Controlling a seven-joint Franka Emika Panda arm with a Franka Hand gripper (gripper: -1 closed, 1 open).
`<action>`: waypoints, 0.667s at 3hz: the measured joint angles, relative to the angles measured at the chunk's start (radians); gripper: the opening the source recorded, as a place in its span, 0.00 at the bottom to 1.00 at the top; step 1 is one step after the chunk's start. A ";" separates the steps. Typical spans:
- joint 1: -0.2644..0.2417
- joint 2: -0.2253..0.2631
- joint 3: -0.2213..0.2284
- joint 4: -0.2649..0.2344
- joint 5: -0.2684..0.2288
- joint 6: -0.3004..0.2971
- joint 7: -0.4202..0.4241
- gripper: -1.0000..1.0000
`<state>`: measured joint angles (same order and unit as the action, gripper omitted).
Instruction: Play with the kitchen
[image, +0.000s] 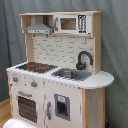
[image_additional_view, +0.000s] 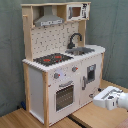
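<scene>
Filling most of the frame in both exterior views: large toy play kitchen of pale wood and white panels (image: 55, 75) (image_additional_view: 62, 60), upright against a grey-green curtain backdrop (image: 114, 45) (image_additional_view: 10, 55).

First exterior view: black stovetop with red rings (image: 36, 66) at centre left, grey sink basin (image: 71, 74) just right of it, black curved faucet (image: 83, 60) rising behind the sink. Grey extractor hood (image: 39, 28) at upper left under the top shelf, small white microwave with dark window (image: 70, 23) at upper centre. Oven door with a dark grilled window (image: 27, 106) at lower left. Rounded pale counter end (image: 100, 79) jutting out at centre right.

Second exterior view: same parts in the same layout from another angle, with stovetop (image_additional_view: 52, 59) at centre, sink (image_additional_view: 80, 50) to its right, faucet (image_additional_view: 74, 39) behind, hood (image_additional_view: 49, 20) at upper centre, pegboard back panel (image_additional_view: 50, 37) below it, oven door (image_additional_view: 64, 95) at lower centre. Pale wooden tabletop (image_additional_view: 30, 119) under the kitchen.

White robot gripper (image_additional_view: 106, 98) entering at lower right of the second exterior view only, near the kitchen's lower right corner yet apart from it, holding nothing visible. The pincer is fully open.
</scene>
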<state>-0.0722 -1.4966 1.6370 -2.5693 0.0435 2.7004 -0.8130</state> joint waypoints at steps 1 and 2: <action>-0.071 0.000 0.001 0.068 0.000 0.003 0.020 1.00; -0.066 0.001 0.001 0.073 0.003 0.003 0.126 1.00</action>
<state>-0.1383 -1.4957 1.6379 -2.4958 0.0470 2.7033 -0.6874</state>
